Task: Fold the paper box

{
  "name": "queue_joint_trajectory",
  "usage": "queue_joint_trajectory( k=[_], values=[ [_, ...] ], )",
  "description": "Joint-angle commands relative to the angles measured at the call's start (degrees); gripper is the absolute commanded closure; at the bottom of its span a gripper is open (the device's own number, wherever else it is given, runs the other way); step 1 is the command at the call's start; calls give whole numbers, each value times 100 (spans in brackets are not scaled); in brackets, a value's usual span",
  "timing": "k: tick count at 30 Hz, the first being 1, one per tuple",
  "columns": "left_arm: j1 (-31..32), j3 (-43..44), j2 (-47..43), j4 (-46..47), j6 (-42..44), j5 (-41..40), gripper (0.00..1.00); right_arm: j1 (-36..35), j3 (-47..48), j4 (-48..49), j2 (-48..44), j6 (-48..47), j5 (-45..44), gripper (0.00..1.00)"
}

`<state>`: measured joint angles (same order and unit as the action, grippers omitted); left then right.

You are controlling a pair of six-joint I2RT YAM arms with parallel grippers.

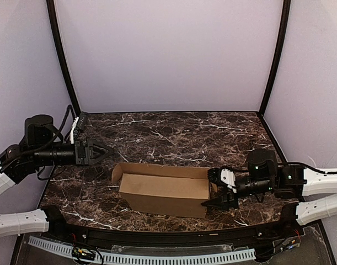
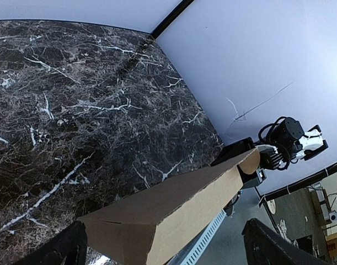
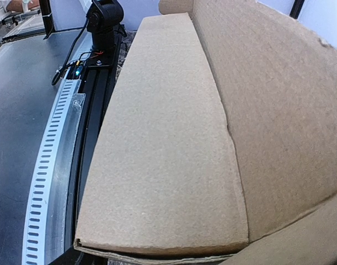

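The paper box (image 1: 165, 190) is folded into a shallow brown cardboard mailer lying across the middle of the marble table (image 1: 174, 132), with a rounded flap sticking out at its left end. My right gripper (image 1: 218, 190) is closed on the box's right end, one finger on each side of that end. In the right wrist view the box (image 3: 162, 138) fills the frame and my fingers are hidden. My left gripper (image 1: 105, 152) is open and empty, apart from the box at its back left. In the left wrist view the box (image 2: 174, 207) lies between the dark fingertips (image 2: 60, 248).
A black rail with a white slotted strip (image 1: 157, 256) runs along the table's near edge. Pale walls and black corner posts (image 1: 60, 55) enclose the back and sides. The right arm (image 2: 289, 143) shows beyond the box in the left wrist view.
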<state>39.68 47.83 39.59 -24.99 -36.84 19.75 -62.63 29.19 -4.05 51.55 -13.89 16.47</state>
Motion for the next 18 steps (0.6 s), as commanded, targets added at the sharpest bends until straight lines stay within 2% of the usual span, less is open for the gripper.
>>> queue_joint_trajectory(
  k=[1, 6, 8, 15, 18],
  values=[
    [-22, -11, 270, -501, 327, 314, 1, 52, -177, 739, 32, 263, -119, 73],
    [-15, 283, 712, -1235, 508, 264, 6, 49, -297, 827, 122, 269, -222, 75],
    [-13, 330, 796, -1331, 522, 384, 12, 55, -342, 844, 122, 266, -268, 75],
    [-13, 363, 948, -1324, 457, 553, 42, 54, -463, 871, 54, 281, -260, 75],
    [-13, 359, 1089, -1196, 415, 704, 51, 51, -509, 894, 19, 299, -258, 76]
  ],
)
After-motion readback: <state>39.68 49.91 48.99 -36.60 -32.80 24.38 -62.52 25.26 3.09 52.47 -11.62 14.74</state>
